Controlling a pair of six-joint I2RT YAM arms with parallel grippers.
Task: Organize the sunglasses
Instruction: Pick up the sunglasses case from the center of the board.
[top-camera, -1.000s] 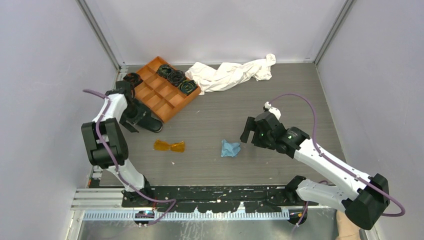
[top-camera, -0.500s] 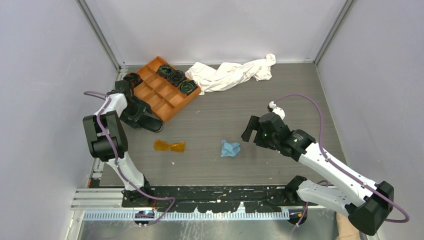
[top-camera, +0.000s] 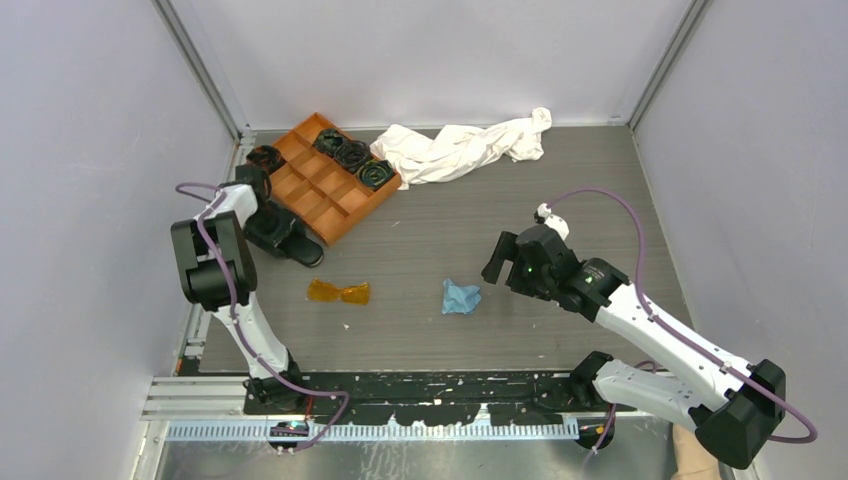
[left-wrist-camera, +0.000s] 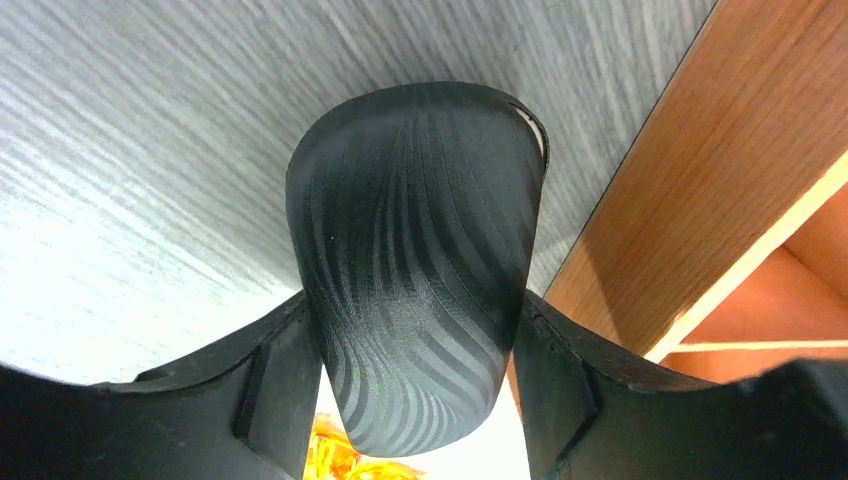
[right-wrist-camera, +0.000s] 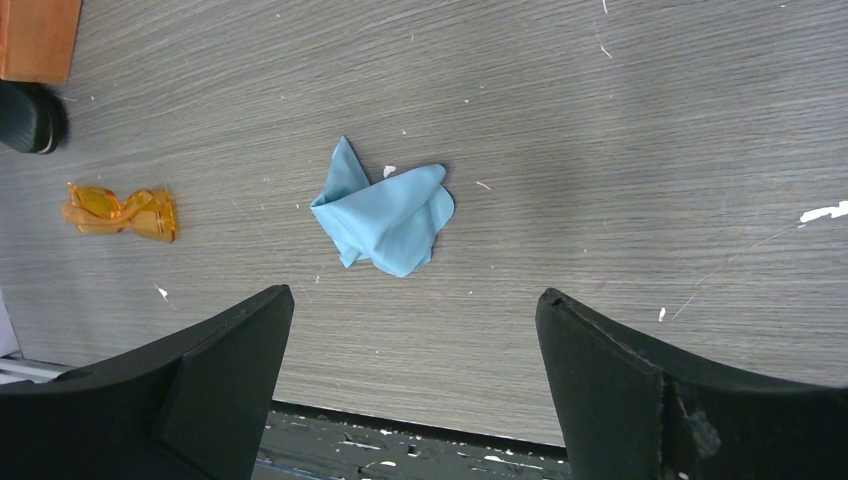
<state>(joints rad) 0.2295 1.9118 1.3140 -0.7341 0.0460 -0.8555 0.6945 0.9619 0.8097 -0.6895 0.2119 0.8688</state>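
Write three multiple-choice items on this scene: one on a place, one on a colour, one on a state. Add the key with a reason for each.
1. The sunglasses lie: A on the table between the black case and the blue cloth; B inside the case; C under the cloth.
2. Their lenses are: A black; B green; C orange-amber.
3. The right pincer is: A shut on the cloth; B open and empty; C shut on the sunglasses.
Key: 1 A, the top view shows them on bare table between the two. 2 C, the right wrist view shows amber lenses. 3 B, its fingers stand wide apart with nothing held.
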